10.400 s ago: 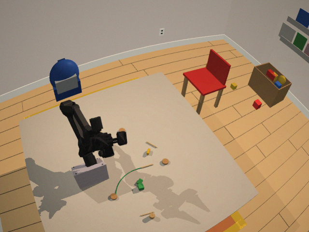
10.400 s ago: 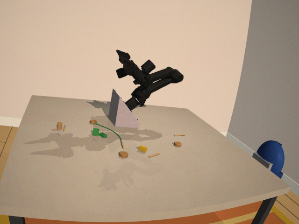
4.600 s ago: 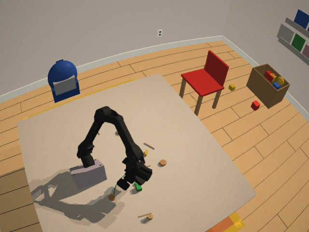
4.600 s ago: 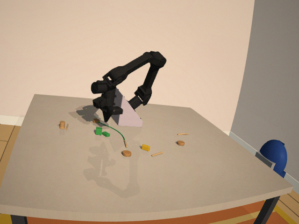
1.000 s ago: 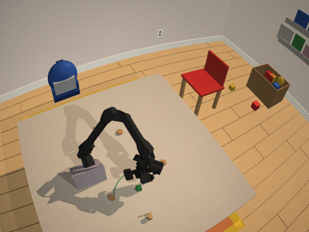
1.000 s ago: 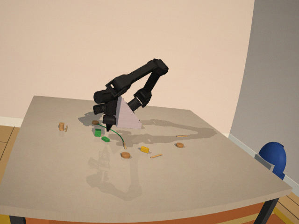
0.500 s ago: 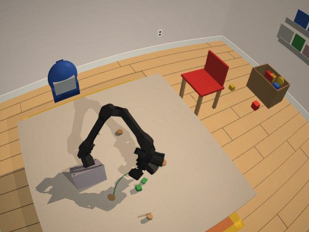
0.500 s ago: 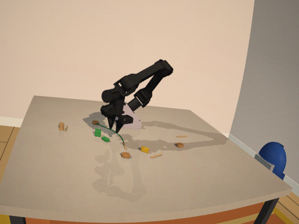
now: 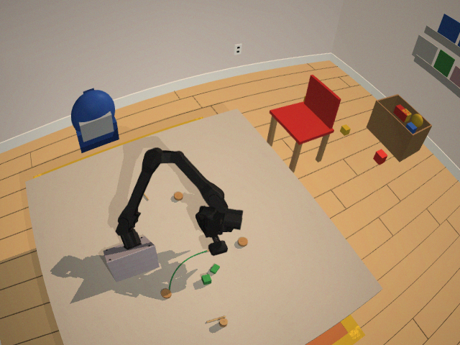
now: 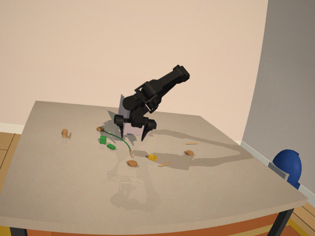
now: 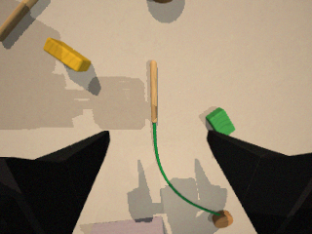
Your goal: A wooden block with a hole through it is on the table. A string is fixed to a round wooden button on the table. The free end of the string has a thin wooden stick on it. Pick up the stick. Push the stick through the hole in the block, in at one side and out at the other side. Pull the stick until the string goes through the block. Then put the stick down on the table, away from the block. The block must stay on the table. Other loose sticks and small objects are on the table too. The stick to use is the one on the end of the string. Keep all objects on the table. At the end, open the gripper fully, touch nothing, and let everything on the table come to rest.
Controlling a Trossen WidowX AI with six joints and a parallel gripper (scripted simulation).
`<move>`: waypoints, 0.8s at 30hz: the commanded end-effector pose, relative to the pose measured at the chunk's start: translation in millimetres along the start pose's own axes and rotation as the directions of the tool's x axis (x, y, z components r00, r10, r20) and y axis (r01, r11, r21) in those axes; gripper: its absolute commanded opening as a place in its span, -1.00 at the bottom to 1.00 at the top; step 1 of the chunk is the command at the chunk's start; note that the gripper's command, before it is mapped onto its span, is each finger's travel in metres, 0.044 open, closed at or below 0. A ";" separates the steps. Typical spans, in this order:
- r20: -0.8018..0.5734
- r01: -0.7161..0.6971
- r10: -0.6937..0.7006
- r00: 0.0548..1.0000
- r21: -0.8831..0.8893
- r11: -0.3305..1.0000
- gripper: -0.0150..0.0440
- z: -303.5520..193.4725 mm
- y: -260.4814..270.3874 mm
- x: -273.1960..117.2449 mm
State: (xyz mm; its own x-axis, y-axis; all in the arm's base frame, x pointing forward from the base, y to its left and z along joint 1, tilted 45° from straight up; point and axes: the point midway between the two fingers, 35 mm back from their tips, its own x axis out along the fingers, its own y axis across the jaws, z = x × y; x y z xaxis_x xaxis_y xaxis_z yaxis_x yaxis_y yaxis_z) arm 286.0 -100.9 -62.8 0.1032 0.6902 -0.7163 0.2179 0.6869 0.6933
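Observation:
The stick (image 10: 131, 153) (image 11: 154, 88) on the string's free end lies flat on the table. The green string (image 11: 155, 141) curves from it to the round button (image 9: 166, 293) (image 10: 100, 129) (image 11: 222, 218) and passes through no block. A larger green block (image 9: 205, 279) (image 10: 103, 139) stands between the button and a smaller green piece (image 9: 214, 268) (image 10: 110, 146) (image 11: 220, 122). No hole is visible in either. My gripper (image 10: 132, 139) (image 11: 159, 135) is wide open and empty, above the table. In the wrist view the stick lies beyond the fingertips, roughly centred between them. In the top view the arm hides most of it.
A yellow block (image 10: 152, 157) (image 11: 67, 55) and a loose stick (image 10: 164, 164) (image 11: 17, 19) lie to one side. Wooden discs (image 9: 242, 241) (image 10: 189, 153), another loose stick (image 10: 191, 143), and a short peg (image 9: 223, 322) (image 10: 64, 132) beside a stick (image 9: 215, 319) (image 10: 70, 135) are further out.

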 end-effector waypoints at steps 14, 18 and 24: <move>0.003 -0.004 0.005 1.000 -0.029 1.000 -0.07 -2.5 2.5 -1.3; 0.003 -0.004 0.005 1.000 -0.029 1.000 -0.07 -2.5 2.5 -1.3; 0.003 -0.004 0.004 1.000 -0.029 1.000 -0.07 -2.2 2.5 1.4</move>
State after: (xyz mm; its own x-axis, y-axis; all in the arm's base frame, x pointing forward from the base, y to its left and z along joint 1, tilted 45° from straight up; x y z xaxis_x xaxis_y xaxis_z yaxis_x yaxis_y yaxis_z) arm 284.4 -99.5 -61.5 0.1039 0.6911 -0.7152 0.1907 0.6919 0.6963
